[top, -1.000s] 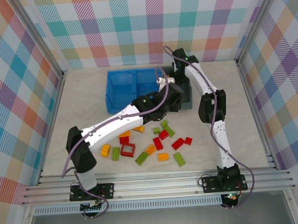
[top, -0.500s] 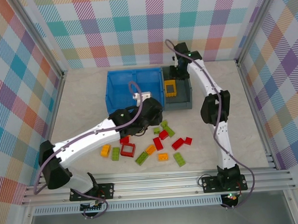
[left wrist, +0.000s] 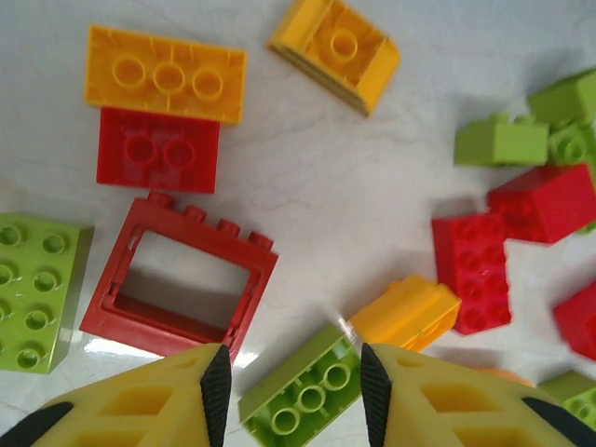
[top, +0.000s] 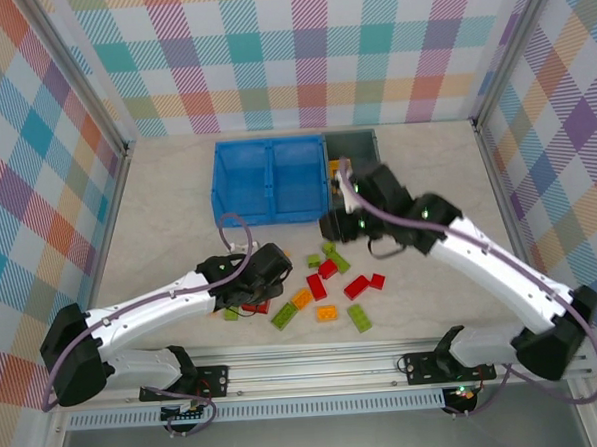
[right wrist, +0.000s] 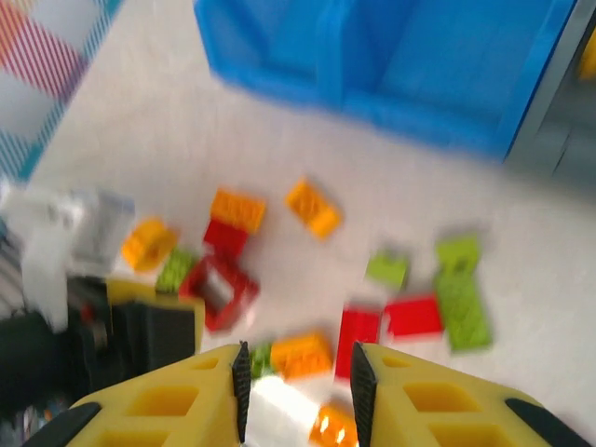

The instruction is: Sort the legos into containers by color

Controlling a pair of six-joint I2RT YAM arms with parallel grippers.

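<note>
Legos (top: 317, 286) lie before the containers (top: 219, 184) (side by side).

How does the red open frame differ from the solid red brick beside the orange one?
The red frame is open through its middle, while the red brick is closed. The frame is the larger of the two. The brick lies against an orange brick. Both are red and lie flat.

White arms (top: 153, 307), black joints (top: 67, 348), yellow fingers (left wrist: 130, 410)

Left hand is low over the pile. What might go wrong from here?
The green brick between the left hand's fingers lies close to the red frame and an orange brick; closing may snag a neighbour. The right hand hangs near the same pile, so the arms might bump.
</note>
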